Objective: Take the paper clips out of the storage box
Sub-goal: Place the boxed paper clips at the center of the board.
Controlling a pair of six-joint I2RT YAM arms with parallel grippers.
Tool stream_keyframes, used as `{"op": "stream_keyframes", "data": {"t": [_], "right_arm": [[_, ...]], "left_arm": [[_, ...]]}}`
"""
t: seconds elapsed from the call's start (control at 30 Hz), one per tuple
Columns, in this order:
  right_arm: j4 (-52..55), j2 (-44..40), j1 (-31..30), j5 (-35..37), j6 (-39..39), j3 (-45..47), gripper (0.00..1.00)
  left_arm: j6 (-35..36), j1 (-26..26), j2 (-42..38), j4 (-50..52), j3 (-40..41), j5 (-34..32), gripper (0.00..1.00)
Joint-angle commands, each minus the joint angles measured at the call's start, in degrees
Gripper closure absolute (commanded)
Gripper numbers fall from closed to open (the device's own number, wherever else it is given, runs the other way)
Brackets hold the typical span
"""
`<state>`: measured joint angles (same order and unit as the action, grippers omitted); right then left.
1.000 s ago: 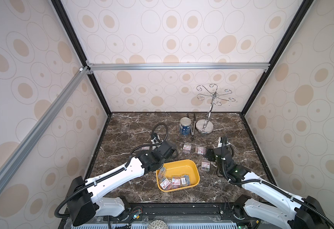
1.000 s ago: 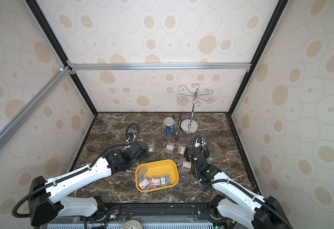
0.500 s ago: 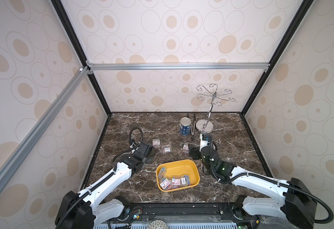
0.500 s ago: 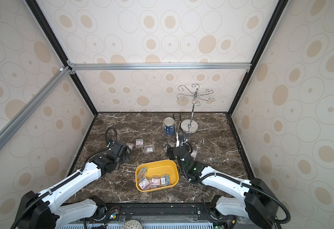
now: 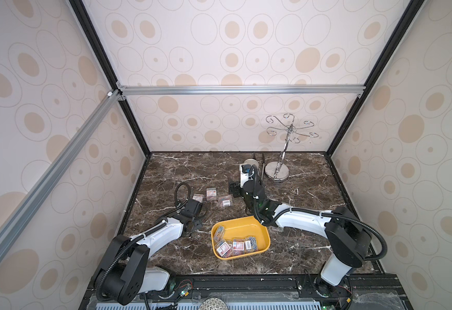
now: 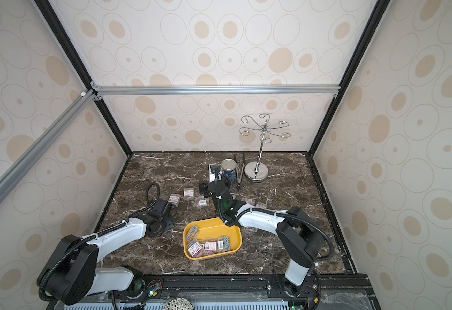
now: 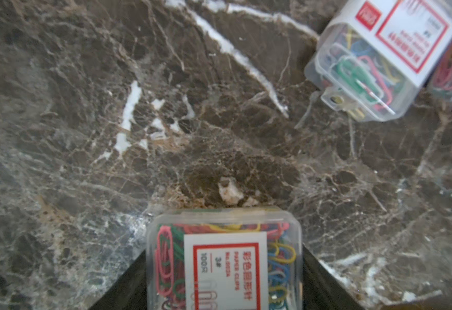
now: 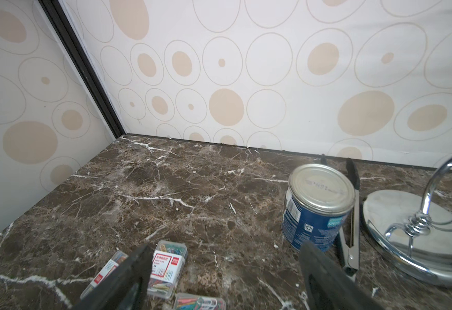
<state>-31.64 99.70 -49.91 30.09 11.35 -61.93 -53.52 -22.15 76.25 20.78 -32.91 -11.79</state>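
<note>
Remaining in the storage box: several cases of paper clips (image 5: 235, 245) lay bunched at the near end of the yellow storage box (image 5: 243, 228); one leaned on edge against its wall.
Already out: three placed cases (image 5: 211, 193) sat close together on the counter (image 5: 165, 171) beyond the box.
Left tool: the left tool (image 7: 223, 252) was clamped on a held case (image 7: 223, 268), label up, near a neighbour case (image 7: 380, 53); whether it rested on the counter could not be told.
Right tool: the right tool (image 8: 224, 248) stood apart and empty, near the tin can (image 8: 317, 206) and tongs (image 8: 351, 228).
Risk: letting go too high or askew would likely tumble the held case into its neighbour; a careless right swing could knock the can.
Views: only the left wrist view showed the grip, which both top views hid under the wrist. Right-side cases (image 6: 247, 201) showed in a top view. Neither wrist view showed the storage box.
</note>
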Motion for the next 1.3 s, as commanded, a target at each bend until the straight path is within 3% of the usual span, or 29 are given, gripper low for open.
{"op": "stream_keyframes", "data": {"t": [0.0,0.27,0.5,0.8,1.27], "right_arm": [[-3.8,2.5,-0.5,1.6,-4.4,-3.3,0.12],[-5.3,8.8,-1.9,6.9,-10.9,-9.7,0.12],[-9.3,14.4,-4.6,11.2,-19.5,-13.9,0.09],[-15.5,14.9,-6.4,11.0,-23.0,-12.2,0.08],[-18.2,13.9,-6.6,12.5,-24.0,-10.7,0.08]], "left_arm": [[2.1,1.8,2.3,-4.0,-0.1,1.3,0.28],[3.1,2.0,6.0,-6.1,-1.4,1.1,0.23],[3.5,2.1,5.3,-4.4,-2.5,0.5,0.02],[3.8,2.1,0.2,-1.3,-3.3,0.5,0.01],[3.8,2.0,-17.2,7.0,-4.2,-4.0,0.01]]}}
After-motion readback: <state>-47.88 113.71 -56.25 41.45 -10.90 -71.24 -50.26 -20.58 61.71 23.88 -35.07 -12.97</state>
